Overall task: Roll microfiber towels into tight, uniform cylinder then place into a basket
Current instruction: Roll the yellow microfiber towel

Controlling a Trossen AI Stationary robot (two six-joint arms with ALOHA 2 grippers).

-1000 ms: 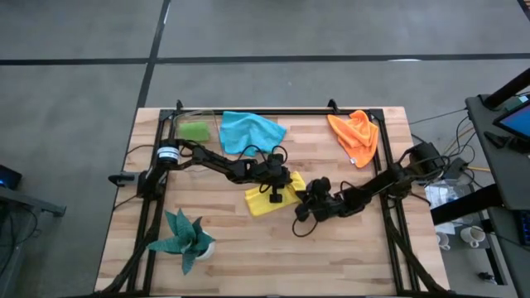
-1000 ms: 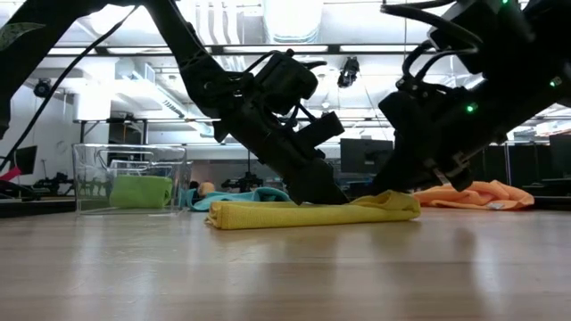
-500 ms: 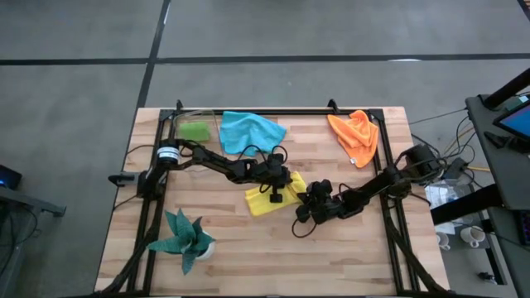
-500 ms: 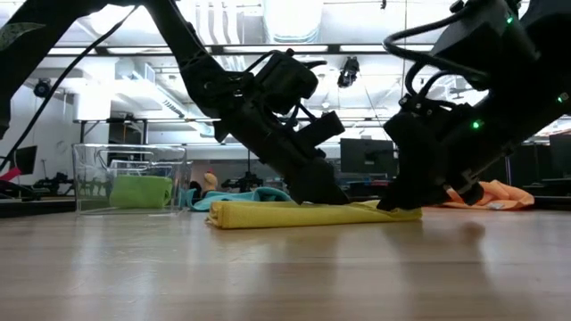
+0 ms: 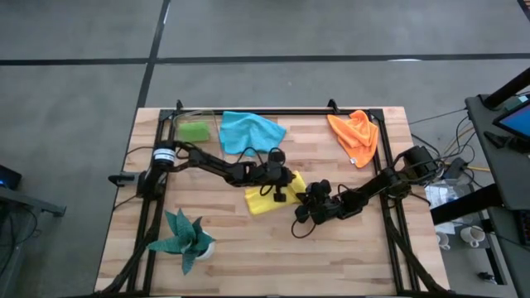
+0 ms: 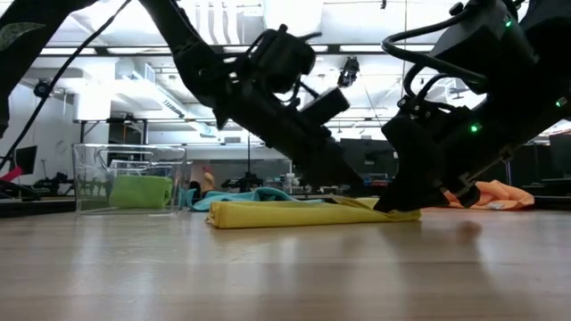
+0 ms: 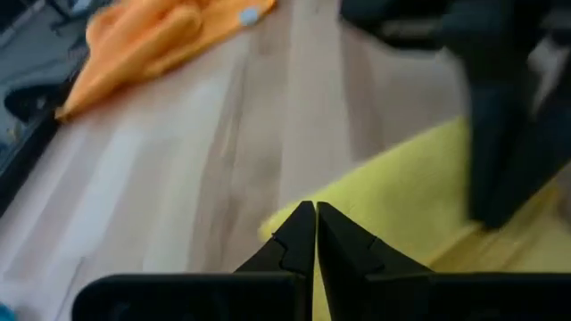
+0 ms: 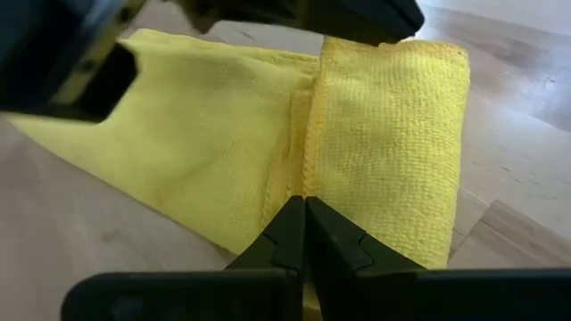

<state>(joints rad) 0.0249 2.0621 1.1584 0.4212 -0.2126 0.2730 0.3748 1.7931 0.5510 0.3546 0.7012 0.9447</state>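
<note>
At mid-table the right gripper presses the yellow towel and the left gripper (image 5: 280, 185) hovers above it, both closed and empty. Four towels: blue (image 5: 250, 131), orange (image 5: 354, 135), green (image 5: 195, 131) inside the one clear basket (image 5: 180, 122). Wooden table (image 5: 248, 248), grey floor.

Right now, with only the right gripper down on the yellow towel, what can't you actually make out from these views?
- High view: the middle of the yellow towel is covered by the left gripper and right gripper.
- Low view: whether the right gripper's fingertips touch the cloth, hidden by the arm bodies.
- Left wrist view: blurred beyond the shut fingers; the orange towel is cut off by the edge.
- Green towel in the basket: too small to judge how tightly it is rolled.
</note>
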